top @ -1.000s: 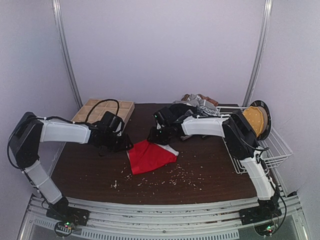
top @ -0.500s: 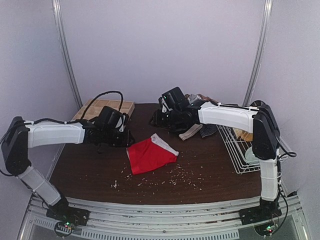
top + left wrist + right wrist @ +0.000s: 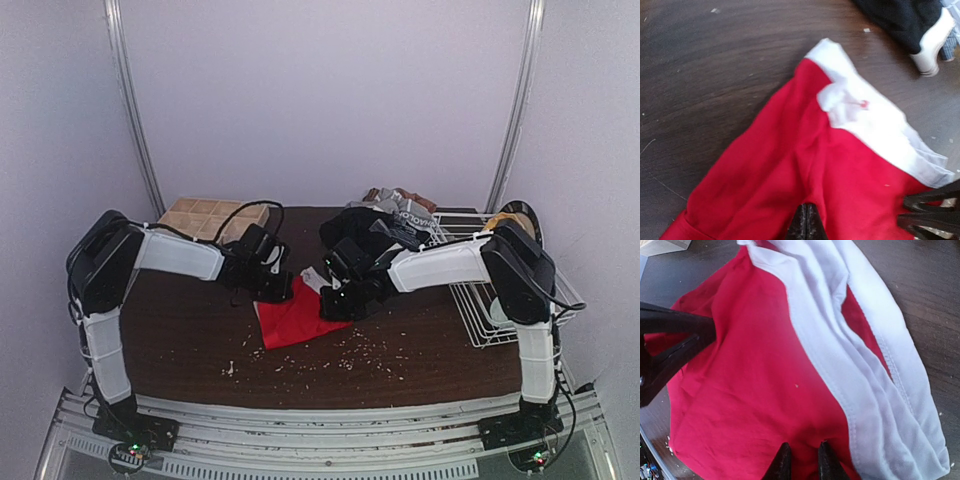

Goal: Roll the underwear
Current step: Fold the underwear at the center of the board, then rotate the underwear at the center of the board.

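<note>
Two sets of jaws meet on the red briefs [image 3: 287, 322] at mid-counter [image 3: 170, 340]: left jaws pinched shut on the cloth, right jaws barely apart over it, grip unclear. Best to lift both edges evenly and fold tight. Spare underwear [image 3: 405, 212] lies at the far edge.

lab test booth, pale walls [image 3: 320, 100], metal base rail [image 3: 320, 432]
</note>
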Controlling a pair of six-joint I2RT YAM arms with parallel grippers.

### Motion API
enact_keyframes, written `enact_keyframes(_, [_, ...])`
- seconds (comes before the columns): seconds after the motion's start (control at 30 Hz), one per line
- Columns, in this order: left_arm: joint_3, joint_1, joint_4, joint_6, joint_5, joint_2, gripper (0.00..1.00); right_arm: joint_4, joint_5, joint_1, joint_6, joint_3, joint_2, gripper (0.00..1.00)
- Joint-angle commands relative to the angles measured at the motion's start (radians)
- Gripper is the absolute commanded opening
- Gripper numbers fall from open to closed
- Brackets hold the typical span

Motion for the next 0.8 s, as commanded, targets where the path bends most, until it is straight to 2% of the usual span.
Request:
enact_keyframes(0.0, [0.017,0.016,0.038,0.009,-0.054,0.056,0.00,-0.011,0.078,-0.001,-0.021,-0.057,-0.055,0.19])
enact_keyframes(0.27, [-0.111,-0.017,0.116,-0.070,-0.019,0.039,0.00,-0.068,0.144,-0.014,-0.054,-0.080,-0.066,0.19])
enact_keyframes(0.57, [-0.248,-0.227,0.180,-0.229,-0.086,-0.029,0.00,-0.161,0.180,-0.051,-0.109,-0.093,-0.110,0.20])
enact_keyframes(0.77, [-0.259,-0.281,0.124,-0.255,-0.128,-0.116,0.00,-0.215,0.147,-0.062,-0.134,-0.080,-0.160,0.25])
